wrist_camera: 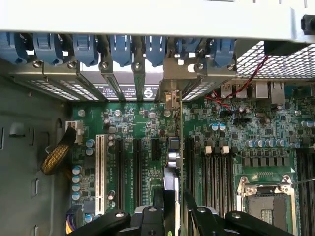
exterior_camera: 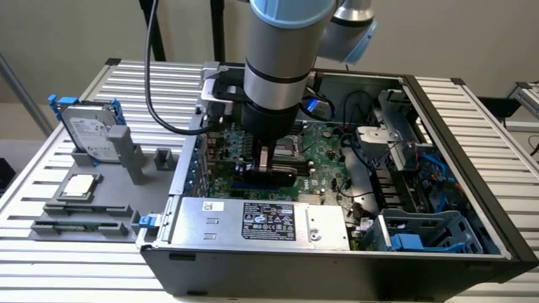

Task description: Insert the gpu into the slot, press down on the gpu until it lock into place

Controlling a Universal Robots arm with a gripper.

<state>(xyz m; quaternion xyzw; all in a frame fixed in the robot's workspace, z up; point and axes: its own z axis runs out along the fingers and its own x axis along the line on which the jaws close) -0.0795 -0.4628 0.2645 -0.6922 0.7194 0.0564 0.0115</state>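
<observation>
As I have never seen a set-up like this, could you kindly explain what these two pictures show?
The large grey machine is a robot arm; the gripper at its tip is its grasping part. The exterior view comes from a camera off the arm; the wrist view comes from a camera on the arm, looking past the gripper. An open computer case lies on a slatted metal table, its green motherboard exposed. On the exterior view's left, a grey holder carries a hard drive. The gripper is closed on the gpu, a card seen edge-on in the wrist view, low over the motherboard.
</observation>
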